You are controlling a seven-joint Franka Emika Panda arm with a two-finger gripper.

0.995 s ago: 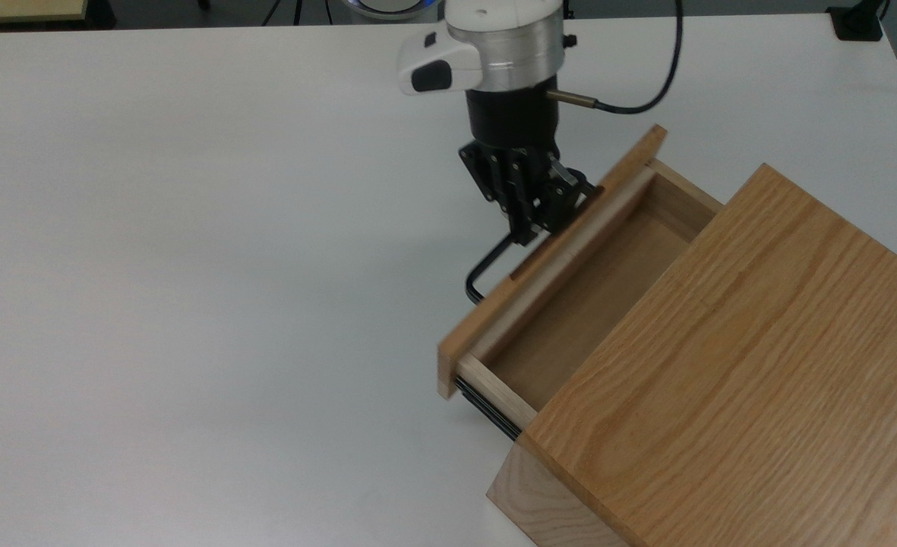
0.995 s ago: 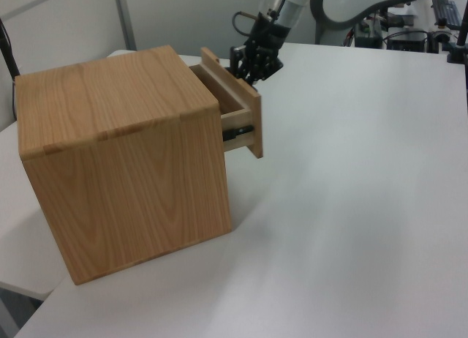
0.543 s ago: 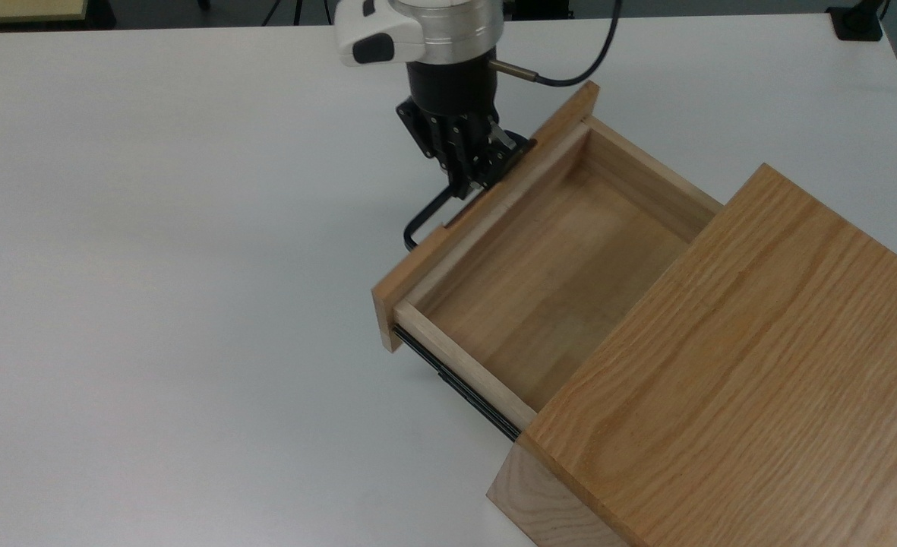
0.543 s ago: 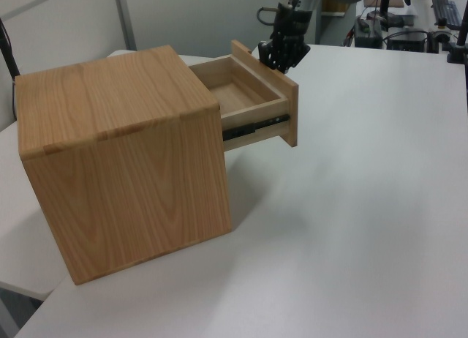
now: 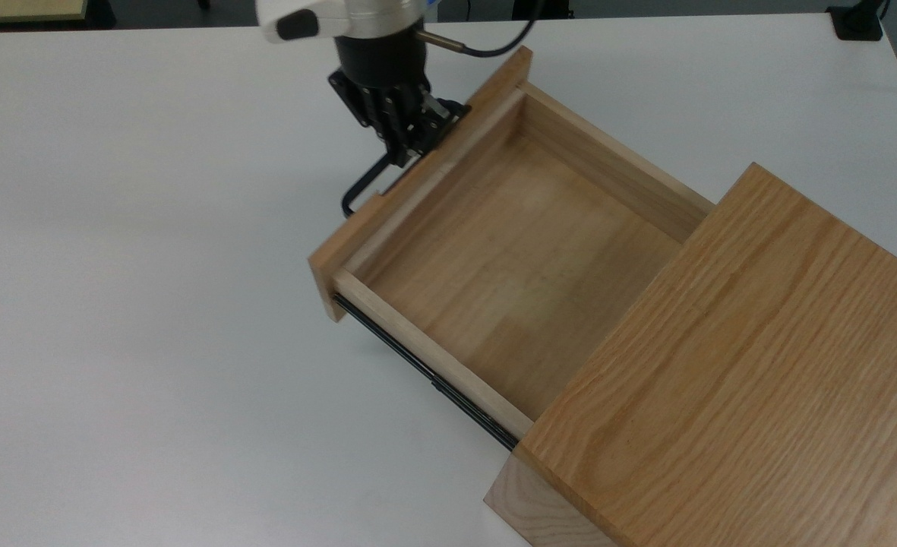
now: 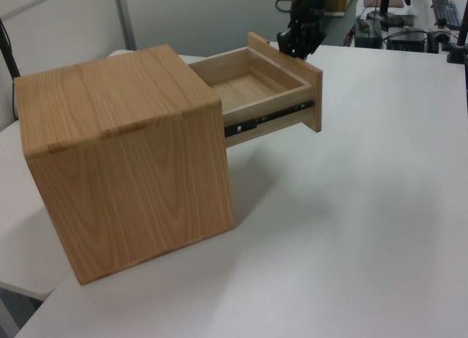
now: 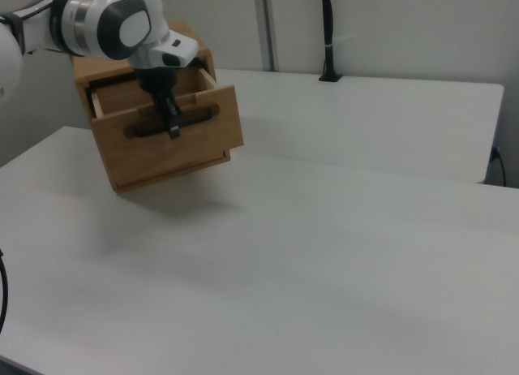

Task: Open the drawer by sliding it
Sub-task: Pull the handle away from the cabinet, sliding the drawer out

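Gripper [image 5: 409,156] clamped on black handle [image 5: 362,188], drawer [image 5: 494,251] front panel just behind the fingers [image 7: 172,119], tray drawn far out of casing [image 5: 729,365]

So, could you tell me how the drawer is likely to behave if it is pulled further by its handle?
The drawer probably slides straight and smoothly, since black rails guide it. It looks empty, so likely light. The thin handle sits in the gripper, and being smooth metal it might slip a little. The box seems likely to be dragged along.
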